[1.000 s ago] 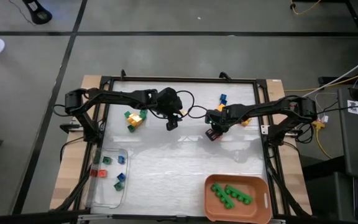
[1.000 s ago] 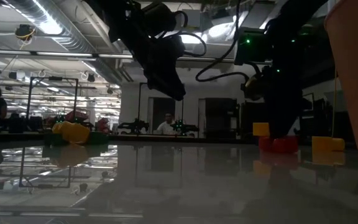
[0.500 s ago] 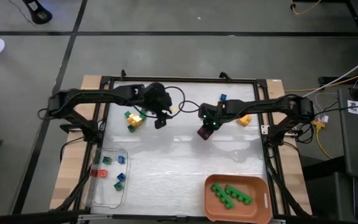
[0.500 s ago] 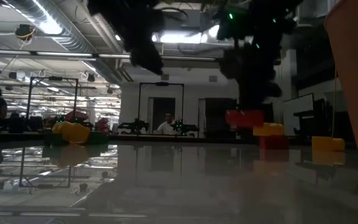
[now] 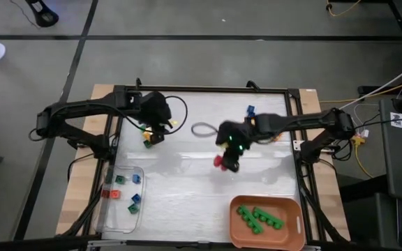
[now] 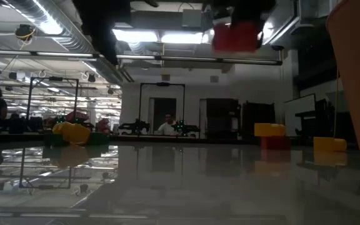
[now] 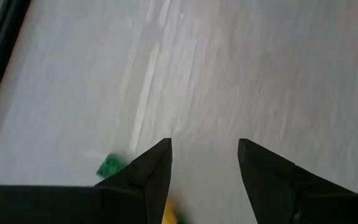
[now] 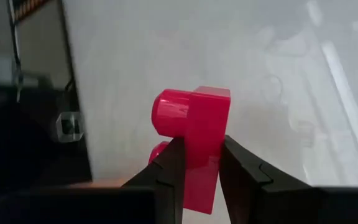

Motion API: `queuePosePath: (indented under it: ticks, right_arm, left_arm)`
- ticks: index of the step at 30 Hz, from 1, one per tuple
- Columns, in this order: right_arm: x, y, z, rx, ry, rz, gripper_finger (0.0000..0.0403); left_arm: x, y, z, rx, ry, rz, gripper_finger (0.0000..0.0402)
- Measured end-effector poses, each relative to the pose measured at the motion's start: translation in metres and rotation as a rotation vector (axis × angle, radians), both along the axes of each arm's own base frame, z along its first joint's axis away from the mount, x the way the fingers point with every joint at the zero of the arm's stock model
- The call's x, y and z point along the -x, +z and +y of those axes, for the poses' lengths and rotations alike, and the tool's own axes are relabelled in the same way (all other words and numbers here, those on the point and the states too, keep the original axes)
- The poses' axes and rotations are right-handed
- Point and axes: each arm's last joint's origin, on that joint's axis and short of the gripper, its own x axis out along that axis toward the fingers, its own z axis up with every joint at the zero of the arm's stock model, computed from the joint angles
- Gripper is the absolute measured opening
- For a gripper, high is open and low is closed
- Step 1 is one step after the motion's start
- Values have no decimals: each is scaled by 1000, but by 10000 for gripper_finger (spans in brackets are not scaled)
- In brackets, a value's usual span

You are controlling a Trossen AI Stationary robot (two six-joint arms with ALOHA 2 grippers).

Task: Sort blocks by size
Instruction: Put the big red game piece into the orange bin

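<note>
My right gripper (image 5: 225, 159) is shut on a red studded brick (image 8: 194, 124) over the middle of the table. The low view shows the brick (image 6: 236, 36) high above the tabletop. My left gripper (image 7: 204, 155) is open and empty at the far left (image 5: 157, 134), high above a small cluster of green and yellow blocks (image 5: 147, 142). A green block (image 7: 110, 167) of that cluster lies on the table below the left finger. My right gripper pinches the red brick by two opposite side faces (image 8: 199, 163) between its two fingers. The fingers come from above, pointing down. The brick is lifted clear of the table, with its studs (image 8: 169, 112) pointing sideways out of the hold.
An orange tray (image 5: 237, 224) with long green bricks stands at the near right corner. A clear tray (image 5: 105, 209) with small blocks stands at the near left. A blue block (image 5: 250, 110) lies far right. A yellow block sits on a red one (image 6: 270, 130), and another yellow block (image 6: 329, 144) lies on the table.
My right gripper has lifted the red brick off the table, high up, and carried it toward the near edge and a little left. My left gripper has gone toward the table's left edge, to the green and yellow blocks.
</note>
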Motion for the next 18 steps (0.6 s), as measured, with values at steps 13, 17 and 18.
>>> queuePosePath:
  ticks: [13,17,18]
  right_arm:
    - [56,1,132,120,132,117,80]
    - [73,1,157,87,125,144,81]
    - [76,0,161,88,127,146,81]
  left_arm:
    - [2,-3,0,18,19,33,170]
    - [2,-3,0,19,20,32,170]
    - [1,-3,0,19,20,32,170]
